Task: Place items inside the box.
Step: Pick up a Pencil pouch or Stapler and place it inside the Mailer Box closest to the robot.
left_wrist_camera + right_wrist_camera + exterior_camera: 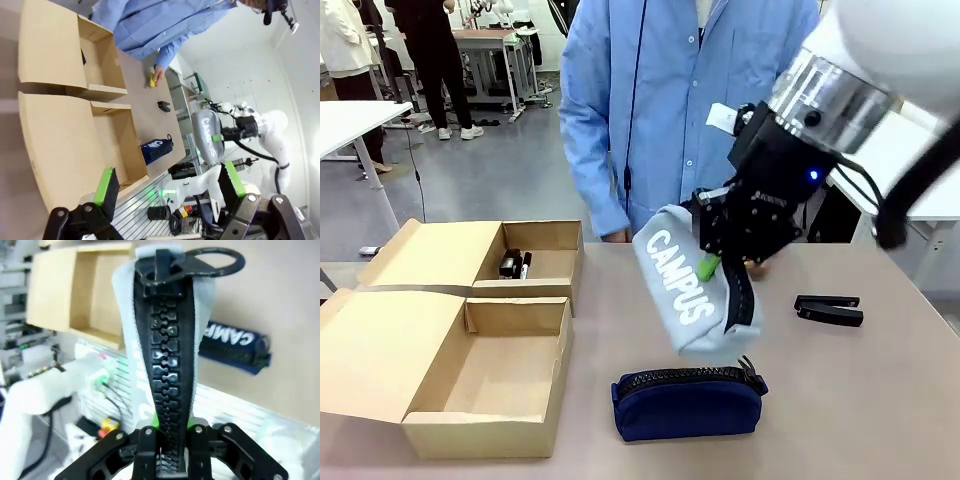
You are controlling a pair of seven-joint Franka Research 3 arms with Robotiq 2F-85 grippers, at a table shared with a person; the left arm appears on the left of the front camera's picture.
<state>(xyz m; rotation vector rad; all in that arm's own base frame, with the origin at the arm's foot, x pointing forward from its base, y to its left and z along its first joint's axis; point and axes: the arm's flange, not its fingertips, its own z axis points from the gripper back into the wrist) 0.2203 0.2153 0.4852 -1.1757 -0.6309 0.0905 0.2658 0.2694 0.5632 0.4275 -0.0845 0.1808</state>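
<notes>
so we're mid-carry here: our right gripper [712, 265] is clamped tight on the grey campus pouch [685, 290], pinching it along the zip edge. the pouch hangs tilted, clear of the table [880, 400], above the navy zip pouch [687, 402] and in front of the person's blue shirt [670, 100].

next move as we read it: swing left to the cardboard box [480, 437] and lower the pouch into the near compartment, which looks bare. the far one already holds a couple of small dark things [512, 265]. most of the pouch dangles below the fingers, so we'd want plenty of height or it could snag the box wall.

the pouch looks soft and saggy: pale grey, white lettering, chunky black zip with a ring pull.

our left gripper [167, 185] has its fingers wide apart with nothing between them, pointing nearly level out across the boxes. the black stapler [828, 309] lies on the table off to the right.
</notes>
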